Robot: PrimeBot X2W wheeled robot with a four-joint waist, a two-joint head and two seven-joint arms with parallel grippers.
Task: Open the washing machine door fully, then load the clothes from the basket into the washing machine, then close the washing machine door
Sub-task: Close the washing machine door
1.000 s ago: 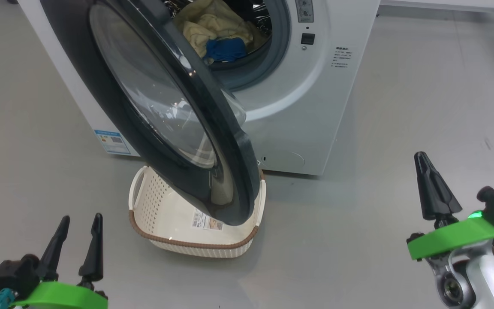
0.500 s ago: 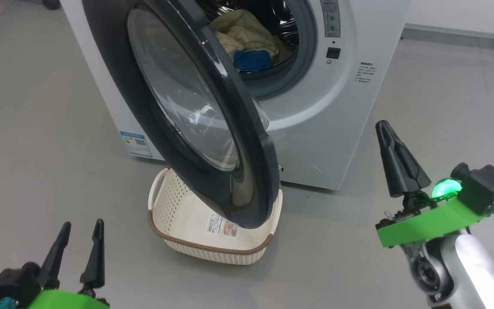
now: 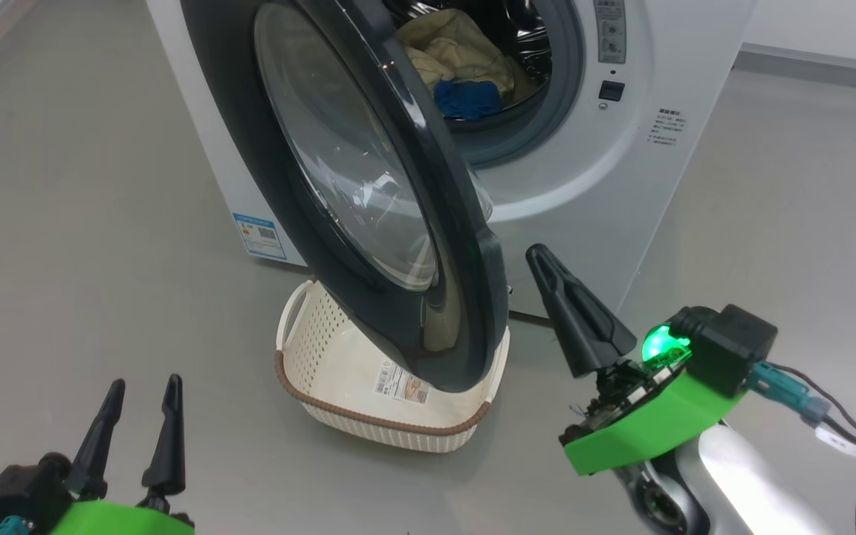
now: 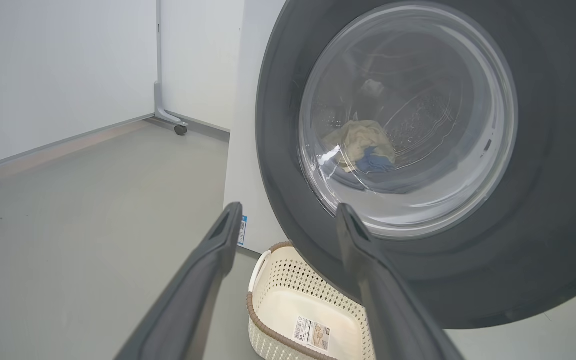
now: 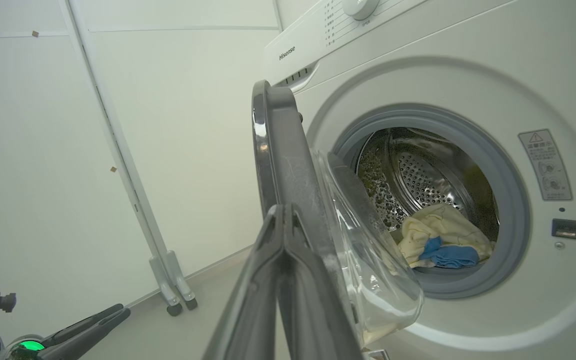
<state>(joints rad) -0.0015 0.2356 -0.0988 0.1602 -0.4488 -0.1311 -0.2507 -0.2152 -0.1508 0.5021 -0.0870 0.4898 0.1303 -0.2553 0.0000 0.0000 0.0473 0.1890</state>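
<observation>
At 7 o'clock in the head view, nearest the camera, the left gripper (image 3: 146,383) hovers over the grey floor (image 3: 64,223). Its fingers are spread and nothing is between them. At 4 o'clock the right gripper (image 3: 543,260) is raised higher. Its fingers are pressed together into a single dark wedge and grip nothing. The tip points toward 11 o'clock, near the free edge of the washing machine door (image 3: 472,297). I cannot tell whether it touches that rim.

Just past the grippers, a little below centre, the basket (image 3: 368,422) sits on the floor. Its cream bottom and a label sticker (image 3: 402,386) are showing. The door stands partly open, swung out on the hinge at its 9 o'clock side. Its lower black rim hangs over the far part of the basket at 6 o'clock.

Beyond the door is the white front of the washing machine (image 3: 591,193). At 12 o'clock the clothes (image 3: 465,59) lie low in the steel drum, just behind the grey gasket (image 3: 562,96). They are pale yellow folds with a bright blue patch toward the front.
</observation>
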